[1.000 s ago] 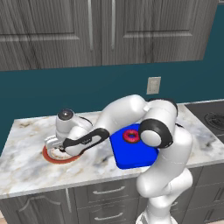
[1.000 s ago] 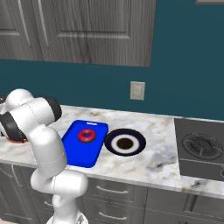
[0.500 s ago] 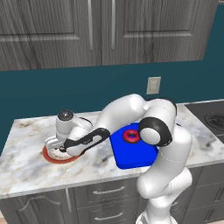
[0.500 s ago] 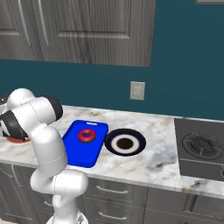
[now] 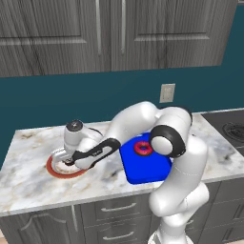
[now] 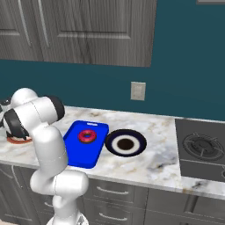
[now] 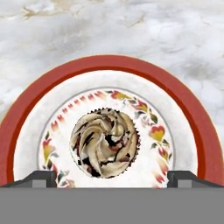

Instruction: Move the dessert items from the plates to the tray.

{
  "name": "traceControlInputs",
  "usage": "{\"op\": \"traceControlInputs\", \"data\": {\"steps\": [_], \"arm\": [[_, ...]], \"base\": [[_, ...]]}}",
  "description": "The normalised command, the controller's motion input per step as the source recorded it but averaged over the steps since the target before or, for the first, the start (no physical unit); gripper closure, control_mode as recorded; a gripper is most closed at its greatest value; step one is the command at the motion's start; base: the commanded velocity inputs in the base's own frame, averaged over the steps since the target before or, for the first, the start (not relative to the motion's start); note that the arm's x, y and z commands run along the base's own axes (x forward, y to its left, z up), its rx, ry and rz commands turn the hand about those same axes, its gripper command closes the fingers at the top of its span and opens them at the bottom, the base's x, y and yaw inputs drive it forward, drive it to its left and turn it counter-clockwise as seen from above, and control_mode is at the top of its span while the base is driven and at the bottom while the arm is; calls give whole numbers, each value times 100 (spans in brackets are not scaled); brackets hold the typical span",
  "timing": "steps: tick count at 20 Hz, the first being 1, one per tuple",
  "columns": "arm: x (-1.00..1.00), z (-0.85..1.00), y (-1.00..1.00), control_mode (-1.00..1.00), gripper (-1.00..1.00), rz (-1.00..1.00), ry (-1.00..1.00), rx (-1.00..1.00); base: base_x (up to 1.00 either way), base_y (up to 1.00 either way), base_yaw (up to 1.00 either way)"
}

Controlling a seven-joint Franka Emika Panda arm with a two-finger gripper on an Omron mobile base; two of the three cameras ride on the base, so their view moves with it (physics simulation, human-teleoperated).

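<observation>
Where the arm bends low over the red-rimmed plate point(image 5: 61, 168) in the left base view, the hand hides most of that plate and all of what lies on it, so only the near arc of the rim shows there; in the right base view the same plate point(image 6: 19, 140) is just a sliver behind the arm's shoulder. The pincer point(image 7: 112, 176) itself is cut off in the hand view: only its two dark fingertips point(image 7: 41, 176) show at the bottom corners, set far apart, so the jaws stand wide open with nothing between them. Counted up, there are two plates, two desserts and one tray. The cupcake point(image 7: 105, 142), swirled pale and dark brown, sits at the middle of the red-rimmed plate point(image 7: 183, 105), straight ahead of the pincer and centred between its tips, which are apart from it on either side; how high the tips are above the plate cannot be told. The donut point(image 5: 142, 148) lies on the blue tray point(image 5: 143, 170), near its back end, also plain from the right point(image 6: 87, 136). The tray point(image 6: 83, 151) rests on the marble counter point(image 6: 149, 162) between the two plates, with the navy plate point(image 6: 125, 143) just beside its right edge and bare. The tray's right side is hidden by the arm's elbow in the left base view.
</observation>
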Motion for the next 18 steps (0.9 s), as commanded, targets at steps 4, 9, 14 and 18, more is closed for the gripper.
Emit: {"op": "traceControlInputs", "data": {"steps": [4, 9, 14, 18], "arm": [[22, -28, 0, -100, -100, 0, 0, 0], [13, -22, 12, -100, -100, 0, 0, 0], [9, -12, 33, -100, -100, 0, 0, 0], [0, -9, 4, -100, 100, 0, 0, 0]], "base": [[0, 0, 0], [0, 0, 0], [0, 0, 0], [0, 0, 0]]}}
